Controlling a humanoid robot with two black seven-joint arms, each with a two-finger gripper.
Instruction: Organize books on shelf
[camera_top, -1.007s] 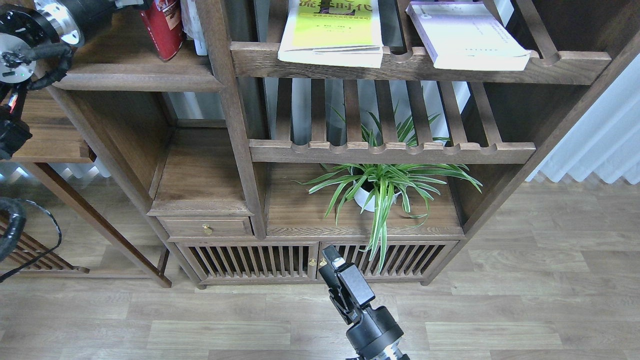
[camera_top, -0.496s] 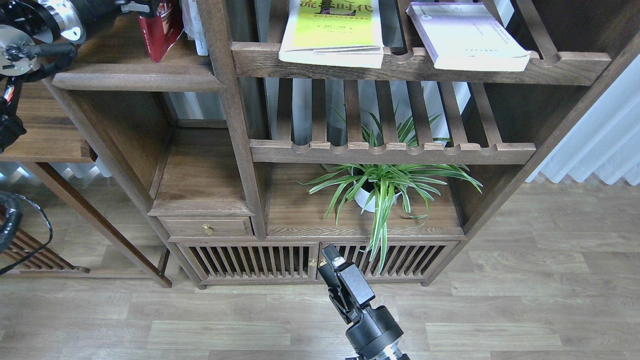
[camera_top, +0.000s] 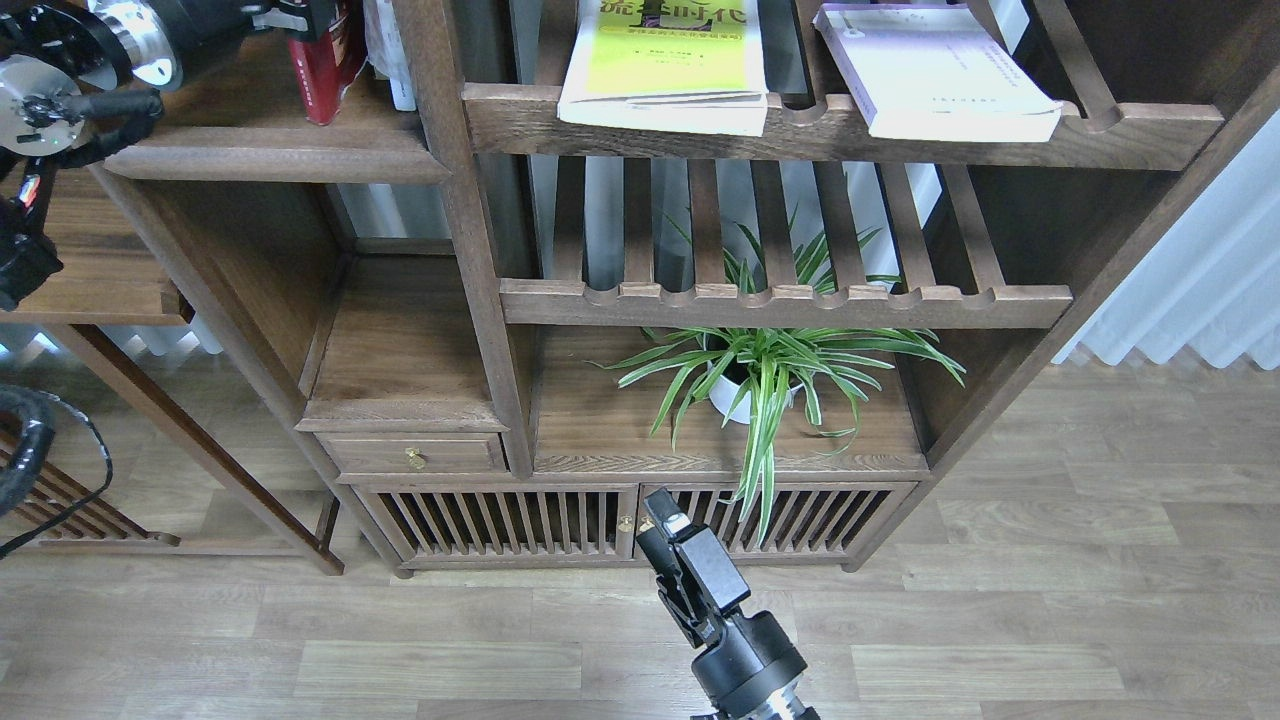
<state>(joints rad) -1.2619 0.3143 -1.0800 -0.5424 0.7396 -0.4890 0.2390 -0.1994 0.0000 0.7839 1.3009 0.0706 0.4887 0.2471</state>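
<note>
Two books (camera_top: 662, 62) lie on a slatted rack (camera_top: 830, 130) above wood-plank floor (camera_top: 1050, 600).

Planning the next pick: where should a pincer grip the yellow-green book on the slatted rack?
Probably the yellow-green book by its white lower edge, from the front: that edge overhangs the notched front rail, so fingers could close above and below. It lies flat on slats.

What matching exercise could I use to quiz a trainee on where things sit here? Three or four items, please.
Things:
1. red book
2. yellow-green book
3. lavender-white book
4. potted plant

Places:
A. slatted rack, right part
B. solid board under the lower rack
C. solid shelf at upper left
D. slatted rack, left part

Pairs: 1-C, 2-D, 3-A, 4-B
</note>
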